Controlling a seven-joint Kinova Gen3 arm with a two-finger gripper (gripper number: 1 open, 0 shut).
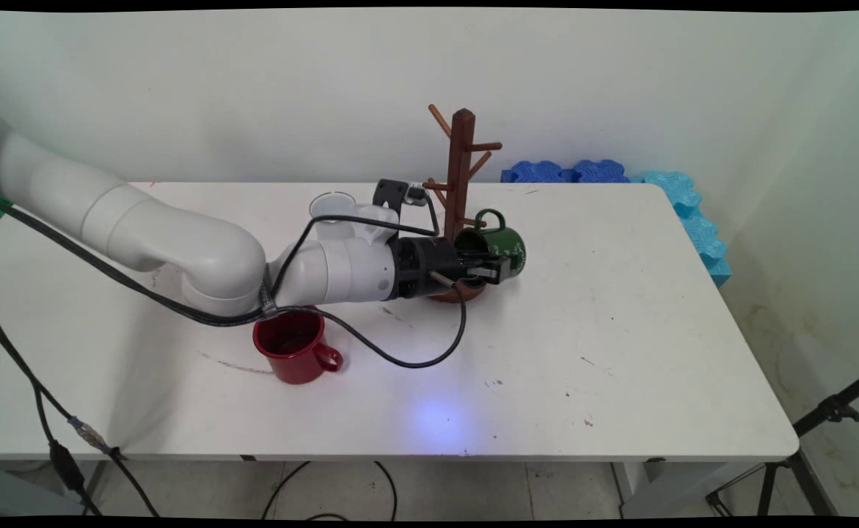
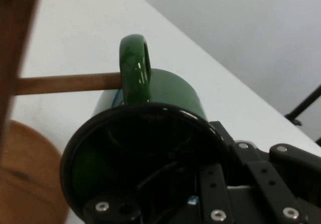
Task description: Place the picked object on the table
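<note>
The tool (image 1: 494,268) is seen pinched on the rim of the green mug (image 1: 500,248) at frame centre — one finger inside, one outside. The mug is judged rigid, glossy and fairly light; it is held sideways, handle up, against the mug tree (image 1: 458,192) — a peg (image 2: 67,83) meets the handle. A red mug (image 1: 293,346) stands lower left on the counter (image 1: 620,330).

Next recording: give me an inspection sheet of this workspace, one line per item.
Surface: white table, scuffed and speckled.
Things: green mug held on its side beside the wooden mug tree, its handle next to a peg.
Clutter: red mug upright near the front; clear glass behind the arm.
End effector: shut on the green mug's rim.
Cables: black cable looping onto the table.
Surroundings: blue foam tiles by the wall; tripod leg at right.
</note>
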